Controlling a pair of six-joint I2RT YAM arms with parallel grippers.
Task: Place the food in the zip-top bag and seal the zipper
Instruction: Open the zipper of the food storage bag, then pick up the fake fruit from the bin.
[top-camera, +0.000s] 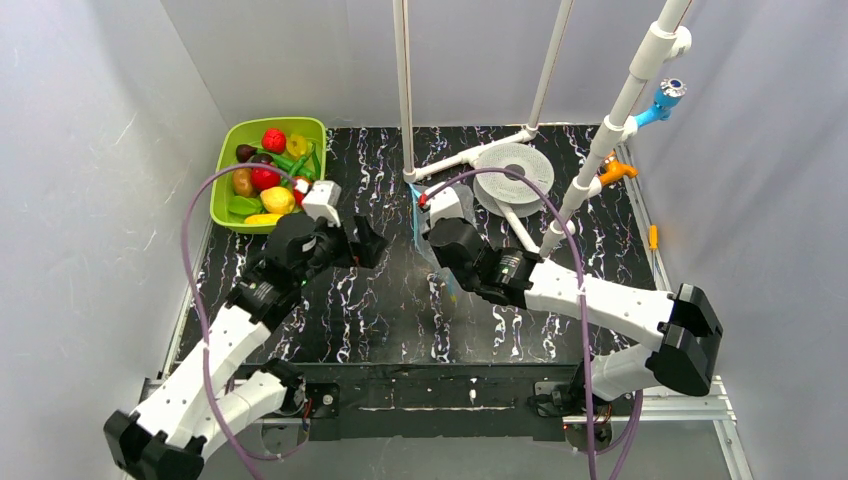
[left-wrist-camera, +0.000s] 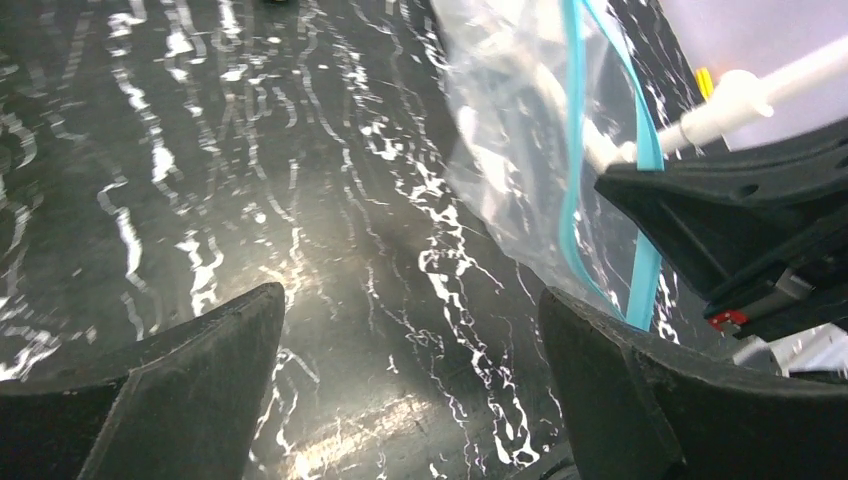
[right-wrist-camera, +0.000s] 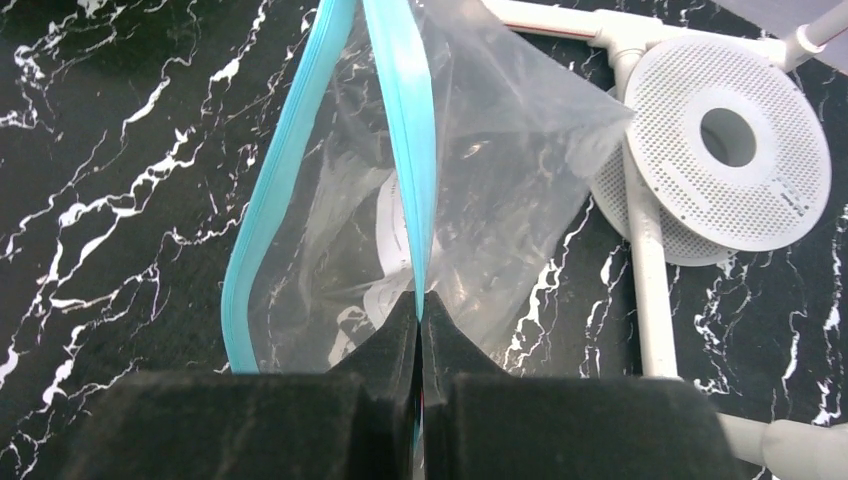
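- The zip-top bag (right-wrist-camera: 500, 190) is held up by its mouth edge, directly ahead of the right hand (right-wrist-camera: 420, 310). Its clear body hangs away beyond the fingertips. Whether its far end rests on the surface (left-wrist-camera: 200, 150) cannot be told.
- One lip of the zipper (right-wrist-camera: 405, 150) is pinched between the right hand's fingers, which are pressed together on it. The other lip bows away to that hand's left, so the mouth gapes.
- This hold is judged to keep the mouth open for loading. Only a white label is seen inside, and no food.
- The left hand (left-wrist-camera: 410, 300) is spread wide with nothing between its fingers, over bare surface. The bag is ahead of it and to its right, apart from it.
- The food (top-camera: 264, 178) is heaped in a lime-green tray (top-camera: 250, 124), on the far side of the left hand from the bag.
- A white perforated disc (right-wrist-camera: 770, 200) and a white pipe frame (right-wrist-camera: 648, 270) are found ahead and to the right of the right hand, close to the bag's corner.
- The approach to the mouth is judged narrow, since the right hand itself is set at the opening.
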